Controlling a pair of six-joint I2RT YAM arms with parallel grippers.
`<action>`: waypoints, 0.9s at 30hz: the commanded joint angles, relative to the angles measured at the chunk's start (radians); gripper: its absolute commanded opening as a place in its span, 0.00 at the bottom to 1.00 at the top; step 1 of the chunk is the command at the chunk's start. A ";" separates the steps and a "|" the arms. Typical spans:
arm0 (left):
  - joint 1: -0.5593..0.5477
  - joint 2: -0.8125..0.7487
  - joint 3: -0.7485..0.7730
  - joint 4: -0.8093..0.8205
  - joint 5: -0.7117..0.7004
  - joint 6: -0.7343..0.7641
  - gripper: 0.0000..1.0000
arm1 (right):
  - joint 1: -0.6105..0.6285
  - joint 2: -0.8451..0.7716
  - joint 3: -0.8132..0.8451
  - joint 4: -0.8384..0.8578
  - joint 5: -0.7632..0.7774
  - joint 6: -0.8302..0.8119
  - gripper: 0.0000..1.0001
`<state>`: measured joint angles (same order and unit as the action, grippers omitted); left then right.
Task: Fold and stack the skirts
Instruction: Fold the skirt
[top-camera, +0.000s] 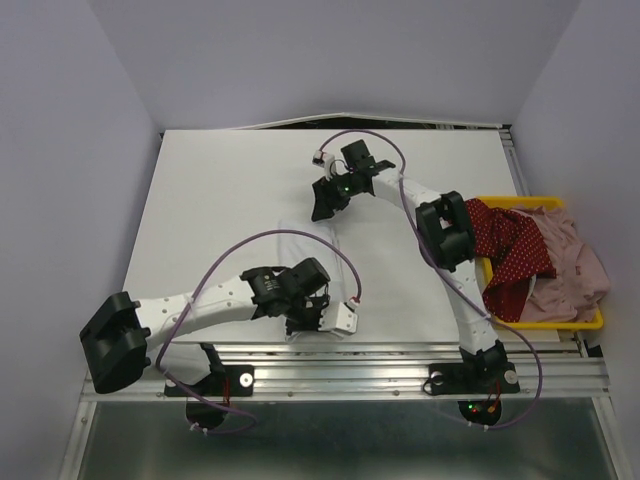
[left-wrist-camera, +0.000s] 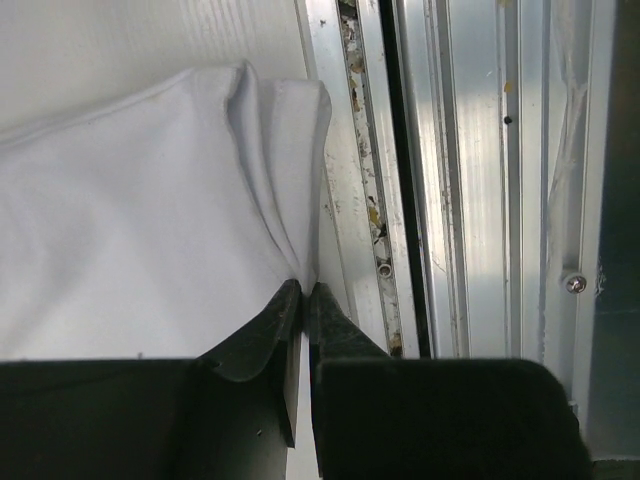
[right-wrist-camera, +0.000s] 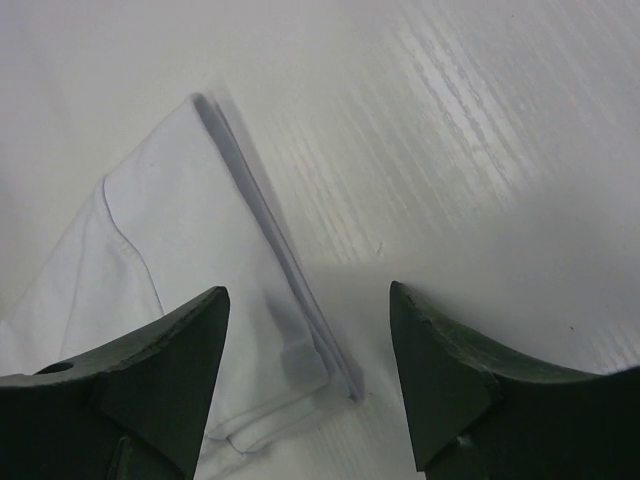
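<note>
Two skirts (top-camera: 540, 262) in tray (top-camera: 560, 324) | left gripper (left-wrist-camera: 307, 287) pinches barely-visible white cloth (left-wrist-camera: 130, 230); right gripper (right-wrist-camera: 307, 288) apart

table (top-camera: 230, 190): white, ridged | tray (top-camera: 515, 201): yellow plastic, right table edge | rails (top-camera: 350, 365): aluminium, near edge, screws

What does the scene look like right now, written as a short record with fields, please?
left gripper: shut on the edge of the white cloth, by the near edge of the table
right gripper: open, at the cloth's folded far corner
white cloth: lying on the table, partly folded
red dotted skirt: crumpled in the yellow tray
pink skirt: crumpled in the tray, beside the red one
</note>
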<state>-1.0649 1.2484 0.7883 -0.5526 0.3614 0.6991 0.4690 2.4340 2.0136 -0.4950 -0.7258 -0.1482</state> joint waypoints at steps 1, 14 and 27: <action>0.000 0.000 0.060 -0.040 0.057 0.004 0.00 | 0.029 -0.004 -0.022 0.030 -0.029 -0.077 0.67; 0.103 0.068 0.241 -0.128 -0.013 0.137 0.00 | 0.083 -0.053 -0.213 0.009 -0.104 -0.194 0.24; 0.279 0.187 0.373 -0.124 -0.044 0.310 0.00 | 0.111 -0.119 -0.349 0.039 -0.188 -0.197 0.21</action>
<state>-0.8173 1.4200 1.1160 -0.6811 0.3344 0.9367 0.5598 2.3413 1.7233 -0.4335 -0.9249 -0.3199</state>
